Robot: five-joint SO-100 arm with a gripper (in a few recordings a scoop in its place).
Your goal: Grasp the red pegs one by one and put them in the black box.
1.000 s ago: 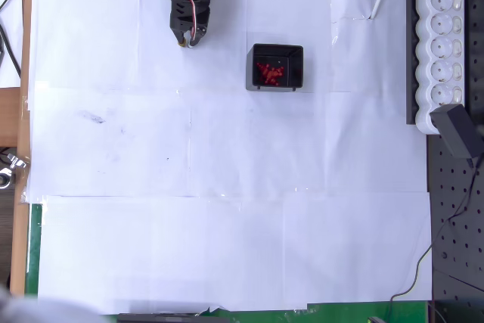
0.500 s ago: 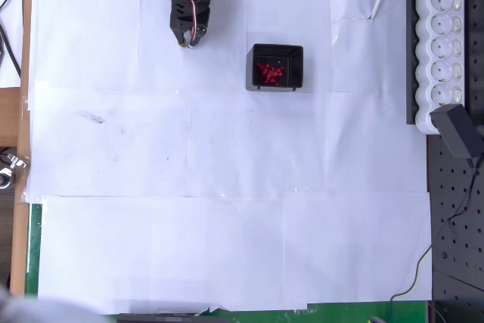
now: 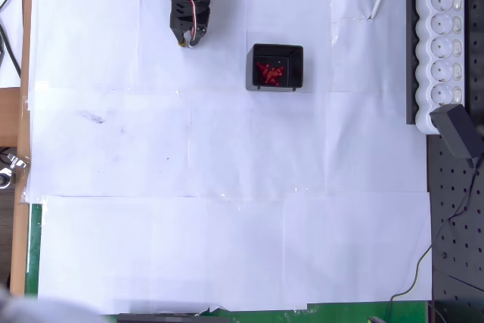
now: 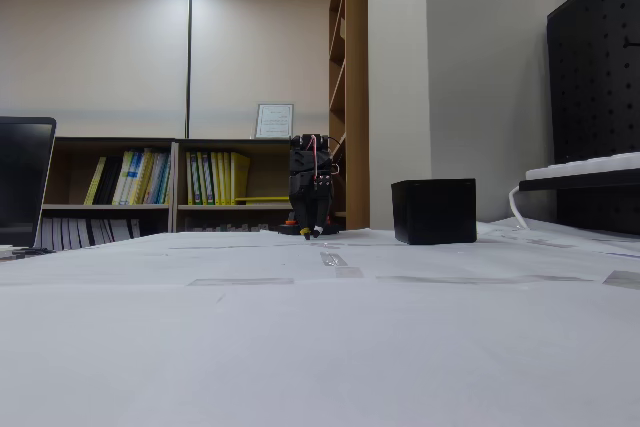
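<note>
Red pegs [image 3: 270, 72] clustered inside black box [image 3: 296, 73] near counter's [image 3: 227, 187] far edge, well right of gripper [image 3: 186, 40], jaws closed, empty, pointing down.

Arm folded at far edge, pincer [image 3: 185, 40] tips down near surface, fingers together, empty.

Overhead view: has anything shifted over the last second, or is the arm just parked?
Nothing visibly changed. The end effector sits at the same spot near the top edge, left of the black box, and the red pegs lie clustered inside the box as before.
</note>
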